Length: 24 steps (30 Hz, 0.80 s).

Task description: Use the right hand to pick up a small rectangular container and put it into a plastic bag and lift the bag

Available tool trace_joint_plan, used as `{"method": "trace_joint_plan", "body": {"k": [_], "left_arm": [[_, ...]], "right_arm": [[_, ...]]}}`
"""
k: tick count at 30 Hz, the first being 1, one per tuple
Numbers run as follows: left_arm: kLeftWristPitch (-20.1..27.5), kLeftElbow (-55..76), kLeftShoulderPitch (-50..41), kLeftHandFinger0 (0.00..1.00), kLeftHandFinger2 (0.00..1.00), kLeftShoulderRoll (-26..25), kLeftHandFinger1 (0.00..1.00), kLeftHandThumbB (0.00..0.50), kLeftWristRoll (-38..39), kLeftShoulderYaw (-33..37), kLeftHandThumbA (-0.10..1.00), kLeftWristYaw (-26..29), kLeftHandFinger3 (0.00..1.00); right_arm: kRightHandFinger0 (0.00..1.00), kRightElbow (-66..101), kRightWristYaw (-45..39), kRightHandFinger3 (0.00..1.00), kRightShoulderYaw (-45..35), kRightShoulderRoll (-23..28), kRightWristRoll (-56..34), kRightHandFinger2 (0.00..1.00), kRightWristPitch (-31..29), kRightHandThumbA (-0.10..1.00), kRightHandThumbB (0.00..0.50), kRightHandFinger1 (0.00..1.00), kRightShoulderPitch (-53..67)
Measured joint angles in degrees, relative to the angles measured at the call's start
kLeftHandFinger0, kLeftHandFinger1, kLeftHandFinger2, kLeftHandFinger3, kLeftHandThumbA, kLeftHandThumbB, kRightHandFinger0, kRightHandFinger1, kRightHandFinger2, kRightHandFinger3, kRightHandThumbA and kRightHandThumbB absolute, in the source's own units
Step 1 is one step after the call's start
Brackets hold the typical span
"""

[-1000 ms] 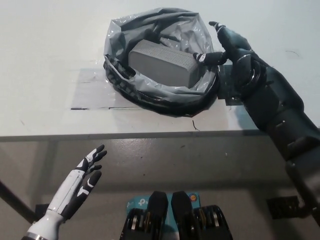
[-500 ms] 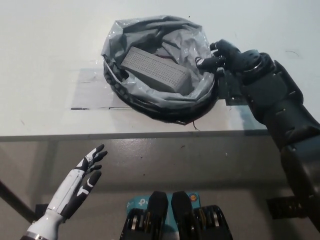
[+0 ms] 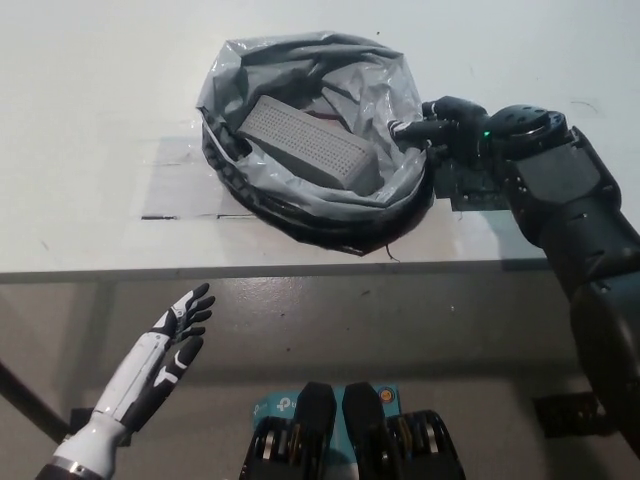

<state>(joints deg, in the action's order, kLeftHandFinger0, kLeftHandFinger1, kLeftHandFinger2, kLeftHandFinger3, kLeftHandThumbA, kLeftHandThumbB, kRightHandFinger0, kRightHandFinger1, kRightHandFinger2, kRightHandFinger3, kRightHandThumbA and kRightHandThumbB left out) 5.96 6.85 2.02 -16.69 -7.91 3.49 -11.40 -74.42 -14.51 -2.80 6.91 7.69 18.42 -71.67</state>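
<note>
A grey rectangular container (image 3: pixel 305 141) lies tilted inside the open grey plastic bag (image 3: pixel 310 135) on the white table (image 3: pixel 90 110). My black right hand (image 3: pixel 445 125) is at the bag's right rim, fingers curled against the plastic edge; whether they pinch the rim is hard to see. My white left hand (image 3: pixel 170 345) rests open at the lower left, below the table's front edge.
A strip of clear tape (image 3: pixel 180 185) lies on the table left of the bag. The table's front edge (image 3: pixel 250 272) runs across the middle of the picture. A dark plate (image 3: pixel 470 185) sits under my right wrist.
The container has dropped from my right hand and settled flat in the bag. My right hand turned down and closed onto the bag's right rim. The left hand has not moved.
</note>
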Motion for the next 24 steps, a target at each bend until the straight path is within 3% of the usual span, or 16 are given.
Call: {"method": "trace_joint_plan", "body": {"k": [4,5,6,8,11,13,17,21,23,24], "left_arm": [[0.0,0.0,0.0,0.88,0.95,0.0,0.91,0.181,0.0,0.0,1.00,-0.1,1.00],[0.0,0.0,0.1,0.88,0.95,0.0,0.91,0.174,0.0,0.0,1.00,-0.2,1.00],[0.0,0.0,0.1,0.88,0.95,0.0,0.91,0.173,0.0,0.0,1.00,-0.2,1.00],[0.0,0.0,0.1,0.89,0.95,0.0,0.91,0.178,0.0,0.0,1.00,-0.2,1.00],[0.0,-0.1,0.2,0.89,0.95,0.0,0.91,0.179,0.0,0.0,1.00,-0.2,1.00],[0.0,-0.1,0.2,0.89,0.96,0.0,0.91,0.174,0.0,0.0,1.00,-0.2,1.00],[0.0,-0.1,0.4,0.89,0.96,0.0,0.91,0.171,0.0,0.0,1.00,-0.2,1.00],[0.0,-0.1,0.4,0.88,0.96,0.0,0.90,0.162,0.0,0.0,1.00,-0.2,1.00],[-0.1,-0.1,0.5,0.89,0.96,0.0,0.91,0.161,0.0,0.0,1.00,-0.2,1.00],[-0.1,-0.1,0.5,0.89,0.96,0.0,0.91,0.160,0.0,0.0,1.00,-0.2,1.00]], "right_arm": [[0.00,0.6,0.0,0.68,-1.3,0.0,-1.2,0.75,0.6,0.25,0.137,0.19,-0.3],[0.00,0.8,0.0,0.47,-1.6,0.0,-1.5,0.78,0.9,0.23,0.137,0.23,-0.7],[0.00,0.9,0.0,0.42,-1.7,0.0,-1.8,0.84,1.1,0.23,0.127,0.28,-1.1],[0.00,2.0,0.0,0.41,-2.0,0.0,-2.4,0.86,1.8,0.22,0.101,0.37,-1.4],[0.03,7.5,-0.8,0.55,-2.5,-0.3,-3.5,0.83,3.6,0.20,0.109,0.46,-2.3],[0.00,9.5,-1.0,0.63,-2.9,-0.5,-4.1,0.80,4.5,0.14,0.099,0.45,-3.2],[0.00,13.7,-1.2,0.61,-5.0,-2.2,-6.5,0.74,6.4,0.16,0.117,0.40,-5.9],[0.00,15.5,-1.2,0.62,-5.6,-3.8,-8.5,0.66,7.2,0.19,0.060,0.32,-8.1],[0.00,16.8,-1.2,0.64,-5.6,-5.1,-9.7,0.66,7.6,0.20,0.087,0.31,-9.7],[0.00,17.1,-1.2,0.62,-5.6,-5.4,-10.0,0.63,7.8,0.14,0.071,0.26,-10.1]]}}
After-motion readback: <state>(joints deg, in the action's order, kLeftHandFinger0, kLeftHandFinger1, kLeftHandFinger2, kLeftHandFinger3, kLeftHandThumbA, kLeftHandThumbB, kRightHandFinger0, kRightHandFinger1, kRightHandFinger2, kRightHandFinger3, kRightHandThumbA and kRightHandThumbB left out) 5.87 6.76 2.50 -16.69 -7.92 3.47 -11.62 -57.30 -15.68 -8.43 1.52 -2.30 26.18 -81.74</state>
